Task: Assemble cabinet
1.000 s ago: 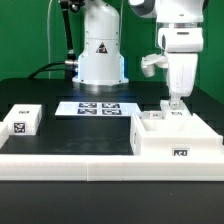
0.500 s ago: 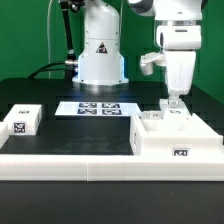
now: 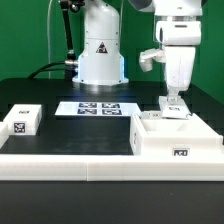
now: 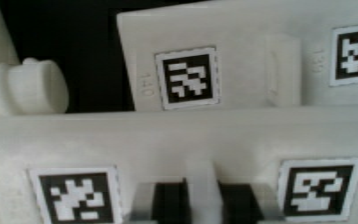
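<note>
Big white plastic tagged cabinet box (image 3: pixel 160 142) | long axis 9–3 o'clock | 6 o'clock beneath gripper (image 3: pixel 174 101) | jaws nearly closed, hold unclear

The cabinet (image 3: pixel 175 140) sits at the table's (image 3: pixel 80 135) front corner on the exterior view's right, 1 small block (image 3: pixel 22 120) near the opposite front corner, the marker board (image 3: pixel 98 107) between, farther back.
</note>
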Controlling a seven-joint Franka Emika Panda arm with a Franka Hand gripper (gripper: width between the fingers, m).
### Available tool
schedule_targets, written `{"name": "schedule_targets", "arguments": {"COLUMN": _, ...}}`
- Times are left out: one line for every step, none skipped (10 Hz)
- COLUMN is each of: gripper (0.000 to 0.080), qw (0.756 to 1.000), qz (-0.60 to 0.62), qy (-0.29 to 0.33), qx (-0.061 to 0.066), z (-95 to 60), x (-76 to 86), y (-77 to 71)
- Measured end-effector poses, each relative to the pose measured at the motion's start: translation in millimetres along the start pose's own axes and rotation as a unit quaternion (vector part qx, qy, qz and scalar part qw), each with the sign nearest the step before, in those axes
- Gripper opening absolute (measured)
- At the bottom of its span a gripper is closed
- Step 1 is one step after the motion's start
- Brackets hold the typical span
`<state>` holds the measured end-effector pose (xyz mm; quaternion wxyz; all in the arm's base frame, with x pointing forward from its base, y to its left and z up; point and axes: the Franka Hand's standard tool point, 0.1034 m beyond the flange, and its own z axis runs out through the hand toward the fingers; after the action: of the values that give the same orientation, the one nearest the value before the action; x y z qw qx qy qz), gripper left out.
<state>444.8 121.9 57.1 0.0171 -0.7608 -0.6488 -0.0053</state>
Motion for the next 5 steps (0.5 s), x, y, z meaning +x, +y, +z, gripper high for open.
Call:
{"name": "schedule_targets", "arguments": {"gripper": 0.0069, "qw": 1.000, "qz": 0.000, "qy": 0.000, "qx": 0.001, "z": 0.6, "x": -0.1, "y": -0.3}}
{"name": "schedule_targets", "arguments": {"gripper": 0.0069, "qw": 1.000, "qz": 0.000, "qy": 0.000, "qx": 0.001, "z": 0.7, "x": -0.1, "y": -0.4}}
{"name": "schedule_targets", "arguments": {"gripper": 0.0069, "qw": 1.000, "qz": 0.000, "qy": 0.001, "qx": -0.001, "z": -0.3, "x": 0.4, "y": 2.1}}
{"name": "schedule_targets", "arguments": {"gripper": 0.0069, "qw": 1.000, "qz": 0.001, "qy": 0.001, "qx": -0.002, "z": -1.5, "x": -0.3, "y": 4.8}}
{"name": "schedule_targets", "arguments": {"gripper": 0.0069, "qw": 1.000, "qz": 0.000, "qy": -0.002, "qx": 0.001, "z": -1.8, "x": -2.3, "y": 5.9}}
